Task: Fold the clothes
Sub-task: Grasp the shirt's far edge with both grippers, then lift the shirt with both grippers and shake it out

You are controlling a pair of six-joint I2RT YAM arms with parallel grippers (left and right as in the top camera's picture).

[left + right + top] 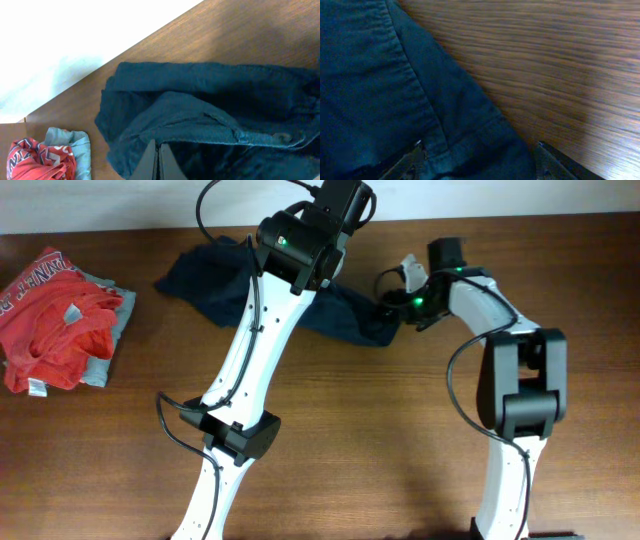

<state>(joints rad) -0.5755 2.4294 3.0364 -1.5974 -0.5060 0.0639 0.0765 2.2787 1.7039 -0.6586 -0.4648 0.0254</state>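
The clothes [215, 280] are a dark navy garment lying crumpled at the table's far middle. They fill the middle and lower right of the left wrist view [210, 95] and the left part of the right wrist view [375, 85]. My left gripper [159, 150] is shut, its tips pinching a seamed fold of the clothes from above. In the overhead view its fingers are hidden under the left wrist. My right gripper [479, 147] is open and low over the garment's right end [395, 308]. Its two fingers straddle a hemmed corner.
A red printed garment [50, 315] lies on a light grey one [105, 345] at the table's left edge; both show in the left wrist view [35, 162]. The table's far edge runs just behind the clothes. Bare wood [560, 65] lies to the right of the garment.
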